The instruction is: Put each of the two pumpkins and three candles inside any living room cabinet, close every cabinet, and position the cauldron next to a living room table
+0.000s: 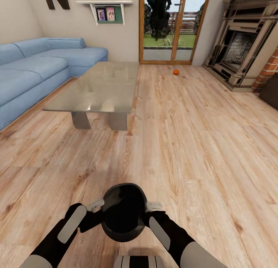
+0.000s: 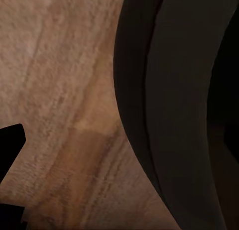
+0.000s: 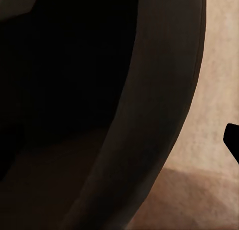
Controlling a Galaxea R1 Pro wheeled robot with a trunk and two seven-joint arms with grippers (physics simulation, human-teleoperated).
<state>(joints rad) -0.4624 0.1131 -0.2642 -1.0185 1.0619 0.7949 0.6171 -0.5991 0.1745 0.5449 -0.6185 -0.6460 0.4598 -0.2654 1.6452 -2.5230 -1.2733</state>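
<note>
Round black cauldron (image 1: 123, 213) hanging between left gripper (image 1: 95, 205) and right gripper (image 1: 153, 206), both pinching its rim, well short of the glossy grey slab-topped coffee table (image 1: 101, 86). Looking rigid, probably heavy, smooth-walled; opposite rim grips seeming safest. Small orange pumpkin (image 1: 176, 72) lying beyond the table on wood floor (image 1: 200, 152)

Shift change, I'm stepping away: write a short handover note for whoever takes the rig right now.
Left gripper and right gripper sit against opposite sides of the cauldron, apparently holding it between them above the floor; finger state unclear.
One pumpkin lies on the floor by the glass door.
The table stands ahead to the left, by the sofa.
Left: set the cauldron beside the table; that pumpkin still needs storing.
</note>
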